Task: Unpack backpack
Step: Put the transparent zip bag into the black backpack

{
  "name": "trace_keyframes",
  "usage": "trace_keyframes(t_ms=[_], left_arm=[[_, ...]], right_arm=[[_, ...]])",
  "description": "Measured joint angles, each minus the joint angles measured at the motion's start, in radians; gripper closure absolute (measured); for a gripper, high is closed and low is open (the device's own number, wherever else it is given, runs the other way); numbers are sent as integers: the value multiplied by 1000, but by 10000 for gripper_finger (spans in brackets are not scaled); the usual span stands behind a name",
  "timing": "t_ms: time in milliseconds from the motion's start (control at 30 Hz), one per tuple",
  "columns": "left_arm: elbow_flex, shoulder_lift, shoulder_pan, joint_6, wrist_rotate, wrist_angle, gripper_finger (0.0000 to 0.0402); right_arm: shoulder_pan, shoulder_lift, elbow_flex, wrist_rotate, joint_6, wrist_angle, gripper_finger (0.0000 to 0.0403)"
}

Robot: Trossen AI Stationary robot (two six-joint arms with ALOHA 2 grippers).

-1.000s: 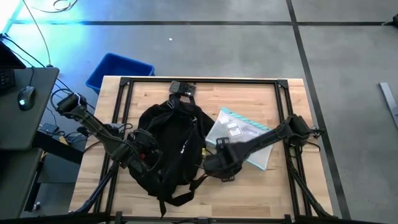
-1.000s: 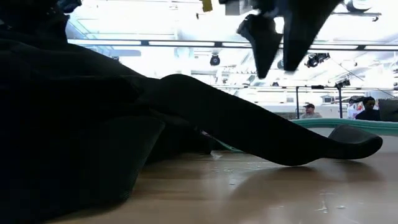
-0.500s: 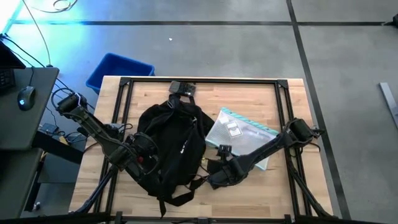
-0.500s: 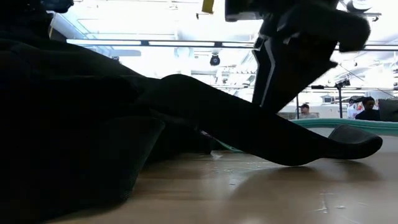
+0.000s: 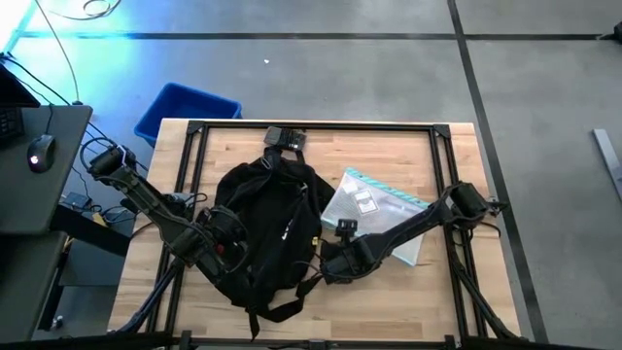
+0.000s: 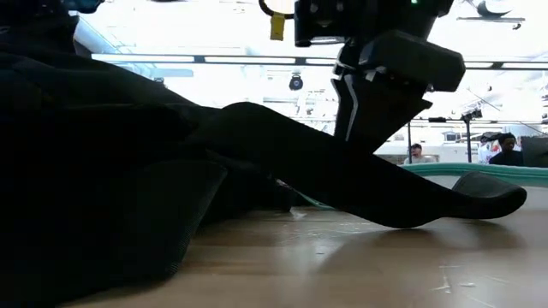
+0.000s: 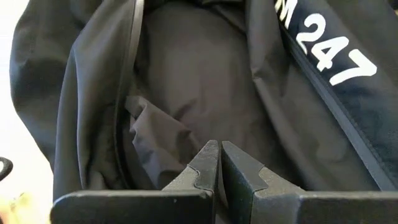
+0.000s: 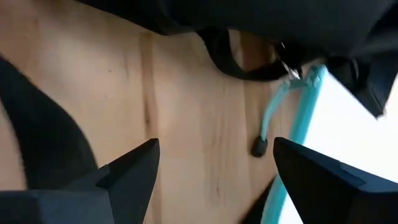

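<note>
The table [image 5: 389, 146] carries the backpack [image 5: 267, 228], which lies slumped in the middle and a little toward the left arm's side, straps trailing toward the near edge. Just beside the backpack on its right-arm side lies a clear pouch with a teal edge [image 5: 374, 204], already out of the bag, flat on the wood. The left gripper [image 7: 220, 163] is pressed against the backpack's left flank, its fingers together with nothing visibly between them, pointing into folds of black cloth near the white lettering [image 7: 326, 46]. The right gripper [image 8: 214, 165] hangs low at the backpack's lower right corner, fingers wide apart and empty, over bare wood with a black strap [image 8: 239, 62] and a teal zip cord [image 8: 267, 127] ahead of it. This looks like a reach between items: one thing is out, and the next move likely needs the bag's opening found and held wide.
</note>
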Motion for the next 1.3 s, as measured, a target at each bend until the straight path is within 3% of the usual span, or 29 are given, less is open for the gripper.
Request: trace_keyframes(t_ms=[167,467,1000,1133,1300], left_arm=[[-21,0,3,-30,-5,3,402],[-65,0,3,-87,-14,85,402],[-65,0,3,-35,-43,183,402],[-65,0,3,-36,-39,186,402],[-65,0,9,-36,-8,187,402]], right_arm=[[0,0,0,0,109,-105,105],[-3,0,0,-24,61,-57,105],[-6,1,0,-23,102,98,105],[-6,1,0,-24,57,73,104],[-14,1,1,-87,-131,98,104]])
